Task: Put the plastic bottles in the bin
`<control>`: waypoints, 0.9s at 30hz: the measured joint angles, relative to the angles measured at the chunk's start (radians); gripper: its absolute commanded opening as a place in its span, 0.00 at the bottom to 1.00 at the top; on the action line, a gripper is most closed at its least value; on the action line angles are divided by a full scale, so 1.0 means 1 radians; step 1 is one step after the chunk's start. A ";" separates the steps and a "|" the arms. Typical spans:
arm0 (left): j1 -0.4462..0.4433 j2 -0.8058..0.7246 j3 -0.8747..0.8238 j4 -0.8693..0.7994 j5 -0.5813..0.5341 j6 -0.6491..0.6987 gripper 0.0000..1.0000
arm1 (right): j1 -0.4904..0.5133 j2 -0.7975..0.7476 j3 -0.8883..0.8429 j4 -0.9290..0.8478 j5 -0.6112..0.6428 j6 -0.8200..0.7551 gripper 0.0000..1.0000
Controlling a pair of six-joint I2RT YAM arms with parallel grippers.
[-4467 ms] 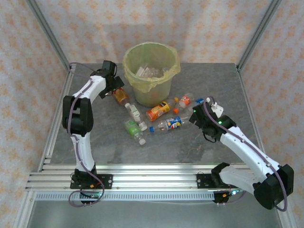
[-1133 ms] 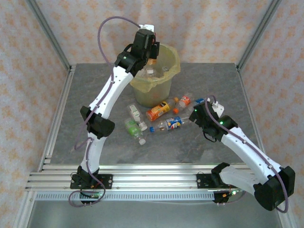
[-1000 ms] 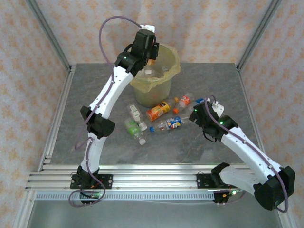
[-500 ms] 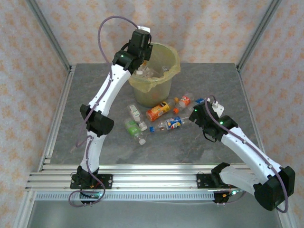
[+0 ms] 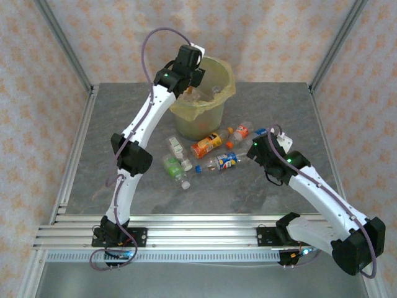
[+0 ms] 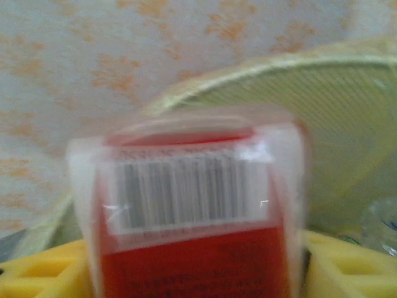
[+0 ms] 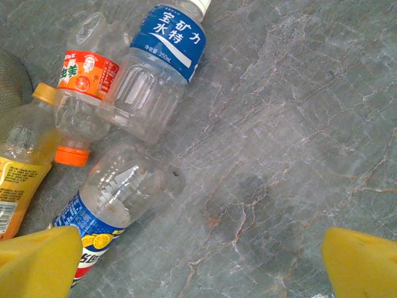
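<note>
Up from the tabletop left of the bin, the left arm has swung over the bin's left rim. The brown-orange bottle that lay beside the bin is gone from that spot, and the right arm has not stirred.

The left gripper hangs above the bin, which stands midway along the tabletop's far edge. In the wrist view a red-labelled bottle sits between the yellow fingers, barcode to the camera, with the bag-lined mouth just beyond. Whether the jaws still pinch it or have let go I cannot tell.

The loose bottles lie clustered in front of the bin, toward the middle of the tabletop.

The right gripper hovers at the cluster's right end, jaws spread wide and holding nothing. Nearest it is a blue-labelled bottle, just beside its left finger, with its long axis slanting across the jaw line. That arm is plainly the closer one, though I judge the wrist needs turning to straddle the bottle.
</note>
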 measured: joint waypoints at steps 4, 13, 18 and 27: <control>-0.001 0.015 0.000 -0.008 0.071 0.030 0.94 | 0.000 0.000 0.000 0.000 0.000 0.000 0.99; -0.001 0.013 0.002 -0.008 0.163 0.047 0.94 | 0.000 0.000 0.000 0.000 0.000 0.000 0.99; -0.001 -0.021 0.002 -0.015 0.206 0.031 0.94 | 0.000 0.000 0.000 0.000 0.000 0.000 0.99; -0.014 -0.346 -0.166 0.006 0.179 -0.113 0.96 | 0.000 0.000 0.000 0.000 0.000 0.000 0.99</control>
